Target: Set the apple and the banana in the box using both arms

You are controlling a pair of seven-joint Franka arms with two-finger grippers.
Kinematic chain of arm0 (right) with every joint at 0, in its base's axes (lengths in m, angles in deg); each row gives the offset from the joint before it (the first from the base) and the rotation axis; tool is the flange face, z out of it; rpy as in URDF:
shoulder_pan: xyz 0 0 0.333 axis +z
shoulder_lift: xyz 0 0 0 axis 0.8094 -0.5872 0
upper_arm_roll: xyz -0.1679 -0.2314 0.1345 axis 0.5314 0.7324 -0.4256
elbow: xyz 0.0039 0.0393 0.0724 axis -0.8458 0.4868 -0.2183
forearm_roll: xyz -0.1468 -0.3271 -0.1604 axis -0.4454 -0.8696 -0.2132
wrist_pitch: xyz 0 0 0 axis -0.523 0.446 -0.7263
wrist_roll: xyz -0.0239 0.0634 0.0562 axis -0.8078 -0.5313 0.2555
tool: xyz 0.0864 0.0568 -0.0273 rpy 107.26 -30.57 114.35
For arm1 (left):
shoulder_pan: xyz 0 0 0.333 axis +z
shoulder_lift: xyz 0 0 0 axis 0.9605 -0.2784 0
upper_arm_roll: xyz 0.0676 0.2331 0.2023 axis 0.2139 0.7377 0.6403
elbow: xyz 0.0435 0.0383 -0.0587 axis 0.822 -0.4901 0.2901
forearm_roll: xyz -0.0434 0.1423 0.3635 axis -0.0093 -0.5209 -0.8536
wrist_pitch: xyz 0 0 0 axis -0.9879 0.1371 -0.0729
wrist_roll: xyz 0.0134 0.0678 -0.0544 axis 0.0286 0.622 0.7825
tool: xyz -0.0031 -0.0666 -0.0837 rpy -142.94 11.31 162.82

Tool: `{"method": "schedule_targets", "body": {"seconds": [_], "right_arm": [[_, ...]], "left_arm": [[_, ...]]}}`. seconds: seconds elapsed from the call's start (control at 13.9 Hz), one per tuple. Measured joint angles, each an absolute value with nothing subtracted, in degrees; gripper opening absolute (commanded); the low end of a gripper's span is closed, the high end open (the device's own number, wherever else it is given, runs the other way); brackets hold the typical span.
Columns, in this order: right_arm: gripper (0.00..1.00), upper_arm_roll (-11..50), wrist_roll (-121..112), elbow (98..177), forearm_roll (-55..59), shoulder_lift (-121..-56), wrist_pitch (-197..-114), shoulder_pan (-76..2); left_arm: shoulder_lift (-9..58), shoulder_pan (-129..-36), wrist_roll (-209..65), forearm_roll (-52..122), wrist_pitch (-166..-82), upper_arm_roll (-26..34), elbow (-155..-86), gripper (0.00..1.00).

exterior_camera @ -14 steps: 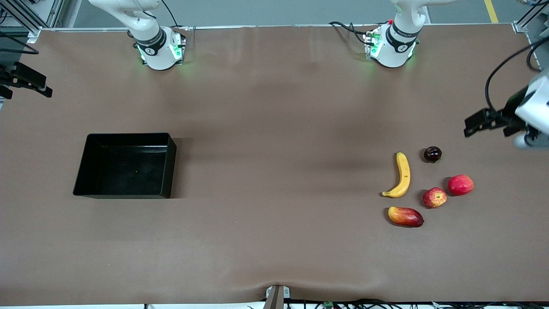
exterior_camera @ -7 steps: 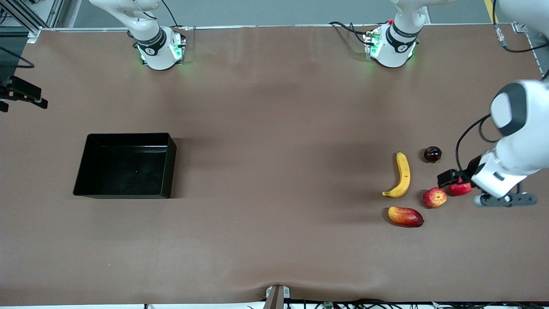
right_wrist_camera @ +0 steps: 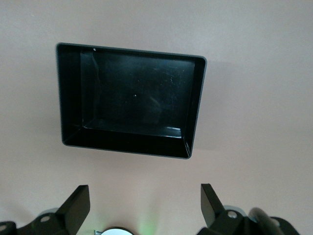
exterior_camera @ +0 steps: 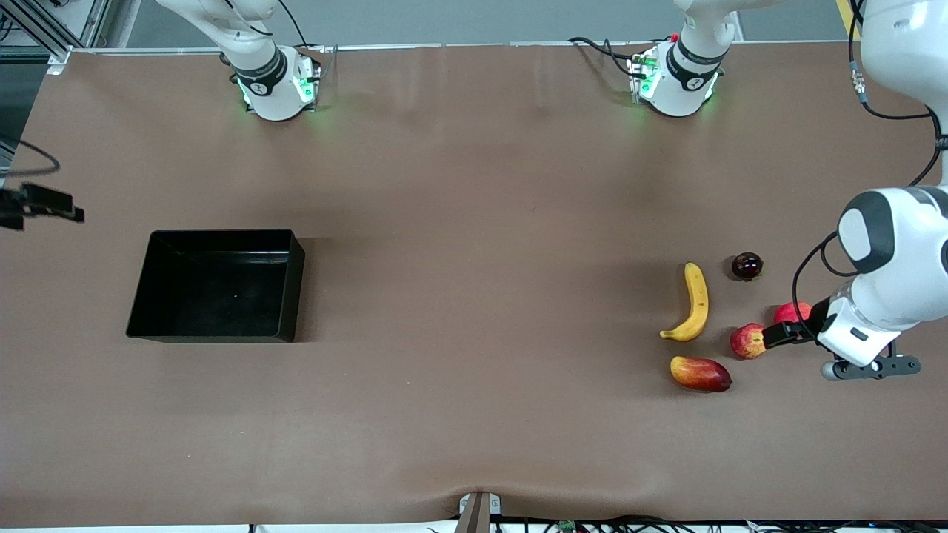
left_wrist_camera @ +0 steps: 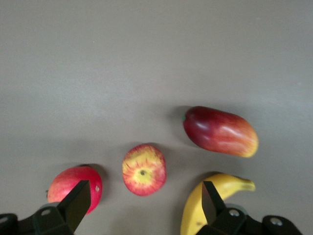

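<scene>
Front view: I have the left gripper (exterior_camera: 779, 334) still well up at the left arm's end of the table, over the gap between the apple (exterior_camera: 748, 340) and the pinkish-red fruit (exterior_camera: 791, 312). Its black tip covers part of the apple's edge. It touches neither fruit. The banana (exterior_camera: 693, 303) lies on the table (exterior_camera: 474, 222) just beside the apple, toward the right arm's end, tip nearest the camera curling that way. The mango (exterior_camera: 700, 373) sits nearer the camera than the banana and apple. A small dark round fruit (exterior_camera: 746, 266) sits farther from the camera than the apple. The box (exterior_camera: 216, 284) is well apart, at the right arm's end, with nothing in it. The right gripper (exterior_camera: 41, 203) hangs at the frame edge past the box.

Left wrist view: left fingers (left_wrist_camera: 78, 200) are spread wide, nothing between them. The apple (left_wrist_camera: 144, 169) shows in the gap, stem dimple up, with the pinkish-red fruit (left_wrist_camera: 73, 186) by one finger, the banana (left_wrist_camera: 208, 203) by the other and the mango (left_wrist_camera: 221, 131) farther out.

Right wrist view: right fingers (right_wrist_camera: 77, 205) spread wide too, released, holding nothing. The box (right_wrist_camera: 129, 105) lies below, its floor bare.
</scene>
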State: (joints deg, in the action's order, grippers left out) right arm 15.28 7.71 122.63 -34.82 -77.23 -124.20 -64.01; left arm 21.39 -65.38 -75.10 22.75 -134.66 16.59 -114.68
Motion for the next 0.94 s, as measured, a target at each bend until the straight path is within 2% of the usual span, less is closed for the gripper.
{"method": "schedule_targets", "body": {"seconds": [0.29,0.5,0.72,0.86,0.94], "right_arm": [[1.00,15.3,7.7,123.1,-34.8,-83.7,-130.6,-65.7],[1.00,15.4,8.9,124.1,-34.8,-87.0,-135.1,-67.6],[1.00,15.4,13.7,129.4,-34.8,-89.2,-144.5,-70.2],[1.00,15.4,15.1,132.4,-34.8,-89.8,-147.5,-71.1],[0.96,15.4,15.2,133.4,-34.8,-90.0,-148.1,-71.2]], "left_arm": [[17.0,-65.2,-68.7,22.5,-141.2,16.5,-117.6,1.00],[15.0,-65.3,-65.9,22.4,-142.4,16.5,-118.6,1.00],[14.7,-65.3,-65.8,21.0,-142.4,16.5,-118.7,1.00],[14.7,-65.2,-65.6,19.2,-142.4,16.5,-118.8,1.00],[14.7,-65.1,-65.6,19.0,-142.4,16.6,-118.8,1.00]]}}
